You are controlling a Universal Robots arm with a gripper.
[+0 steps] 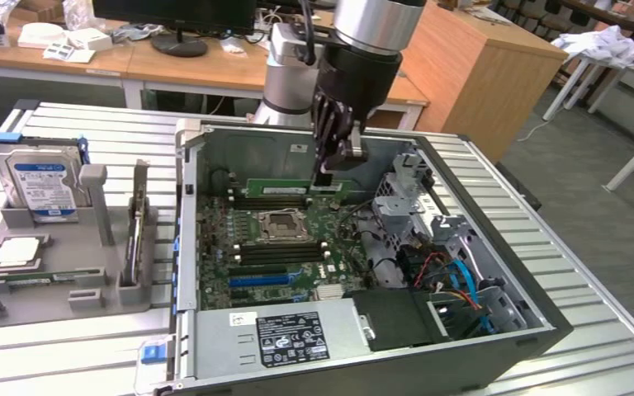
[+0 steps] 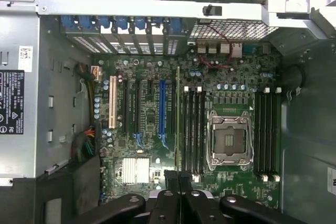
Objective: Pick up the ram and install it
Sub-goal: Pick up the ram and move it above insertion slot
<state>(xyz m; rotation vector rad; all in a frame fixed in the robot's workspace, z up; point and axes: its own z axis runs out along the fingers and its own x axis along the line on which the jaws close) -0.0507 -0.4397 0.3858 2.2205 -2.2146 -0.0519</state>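
The ram point(image 1: 284, 189) is a narrow green stick held level inside the open computer case point(image 1: 191, 247), well above the black memory slots point(image 1: 273, 201) in front of the CPU socket point(image 1: 281, 223). My gripper point(image 1: 325, 178) is shut on the stick's end toward the exterior view's right. In the wrist view the ram point(image 2: 177, 119) shows edge-on as a thin line running out from my gripper point(image 2: 179, 178). It lies alongside the nearest bank of memory slots point(image 2: 193, 129), next to the CPU socket point(image 2: 229, 141). The stick touches no slot.
A grey parts tray point(image 1: 63, 272) at the exterior view's left holds a blue-labelled hard drive point(image 1: 40, 183) and a CPU point(image 1: 17, 252). Inside the case, a drive cage point(image 1: 405, 198) and cables point(image 1: 455, 276) crowd the right, with the power supply point(image 1: 290, 338) in front.
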